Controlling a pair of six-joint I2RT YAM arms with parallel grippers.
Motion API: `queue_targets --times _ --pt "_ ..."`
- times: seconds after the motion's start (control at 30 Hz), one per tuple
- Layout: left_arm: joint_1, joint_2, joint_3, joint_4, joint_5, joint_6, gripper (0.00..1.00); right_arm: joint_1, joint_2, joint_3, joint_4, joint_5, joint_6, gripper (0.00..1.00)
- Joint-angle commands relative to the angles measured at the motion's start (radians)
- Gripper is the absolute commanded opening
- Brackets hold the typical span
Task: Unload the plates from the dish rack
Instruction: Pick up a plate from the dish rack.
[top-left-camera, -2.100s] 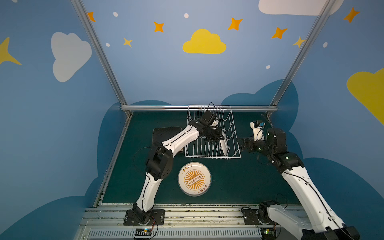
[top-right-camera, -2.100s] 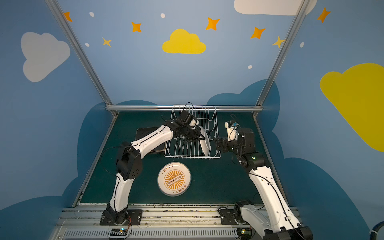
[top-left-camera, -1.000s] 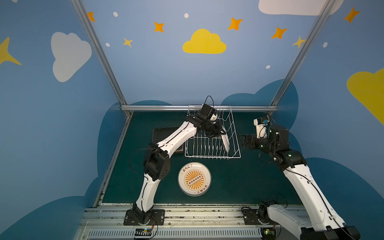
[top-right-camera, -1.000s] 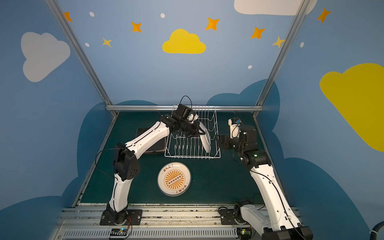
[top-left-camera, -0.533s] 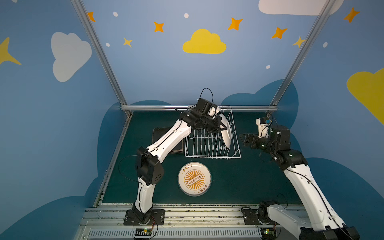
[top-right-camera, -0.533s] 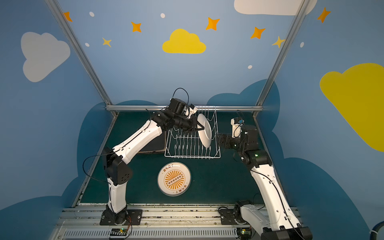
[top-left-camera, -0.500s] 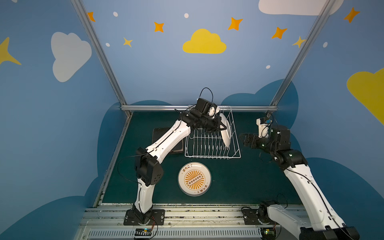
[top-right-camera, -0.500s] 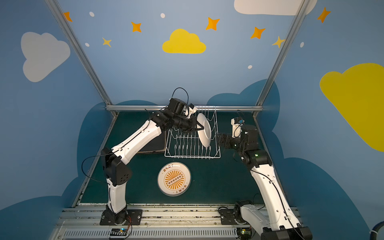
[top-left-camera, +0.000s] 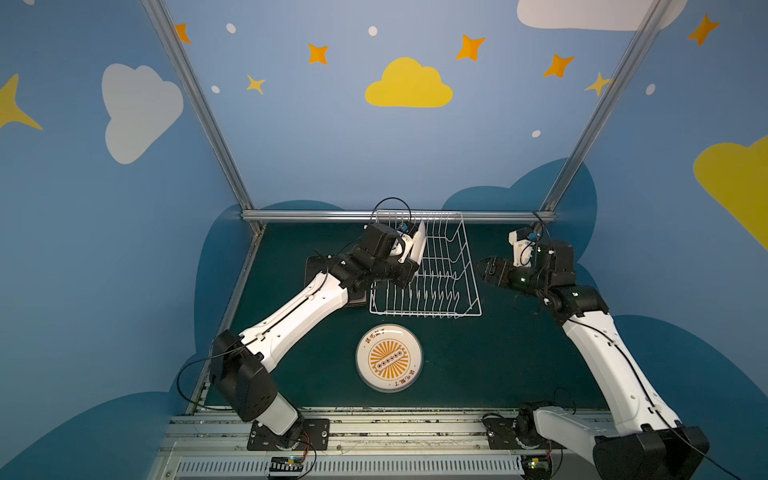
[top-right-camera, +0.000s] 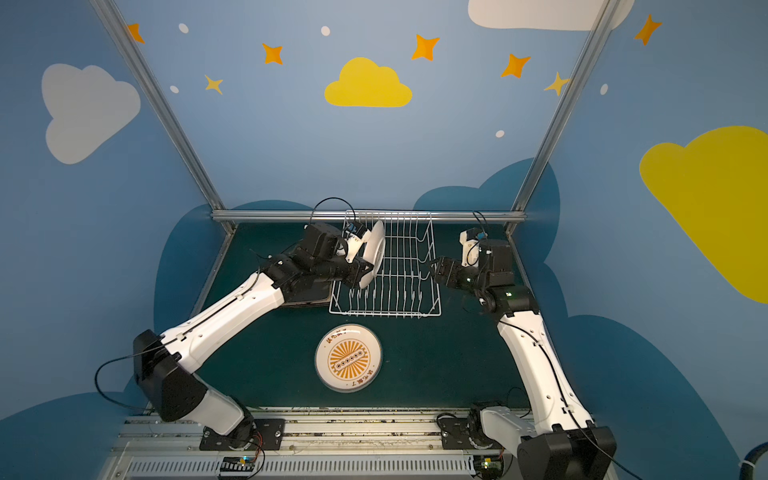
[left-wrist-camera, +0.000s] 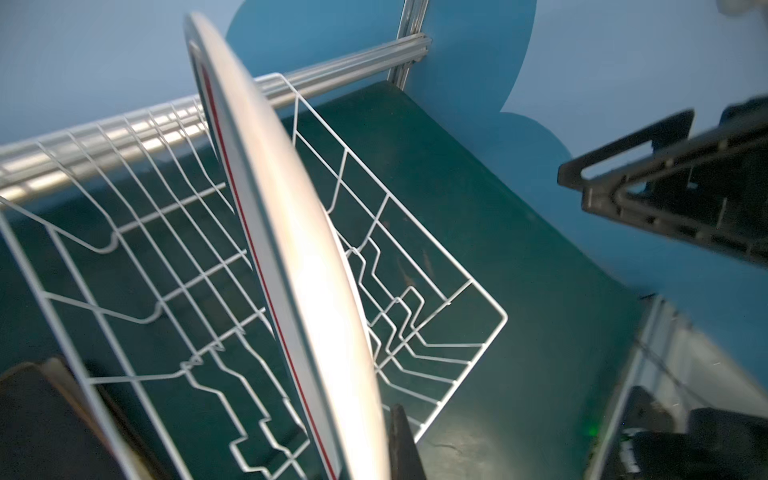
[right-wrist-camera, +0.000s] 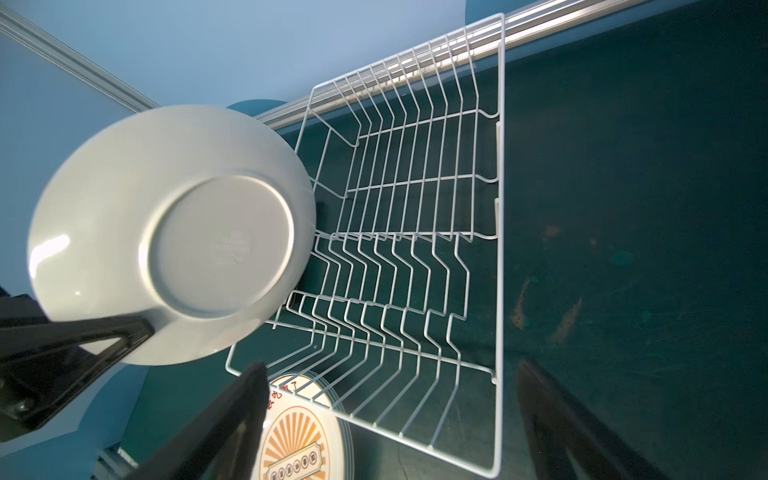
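**Right wrist view: the last plate is up and the rack is bare**

In the right wrist view the left gripper (right-wrist-camera: 137, 330) is clamped on the lower rim of a round white plate (right-wrist-camera: 166, 232). The plate is upright with its plain back to this camera, clear above the left side of the dish rack (right-wrist-camera: 501, 124). A rim grip probably suits a plate that stood on edge between tines, and the height keeps it off the wires. No tine holds anything now. A stack of round plates (top-left-camera: 389, 358) lies face up on the table (top-left-camera: 519, 353) in front of the rack. A dark square stack (top-right-camera: 307, 300) seems to sit just left of the rack, though the arm hides most of it. The right gripper (top-left-camera: 484, 268) hangs with its jaws spread and empty beside the rack's right wall, likely waiting.

Two seconds ago the plate stood low in the rack's right half. Half a second ago it hung raised there, near the right gripper. It has since swung across to the left. The right gripper has barely shifted.
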Motion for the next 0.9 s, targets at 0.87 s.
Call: queue_targets --times 0.87 --pt "-0.229 0.053 -0.237 0.418 -0.726 1.062 0.03 0.053 0.135 0.106 0.072 -0.195 0.206 0.75"
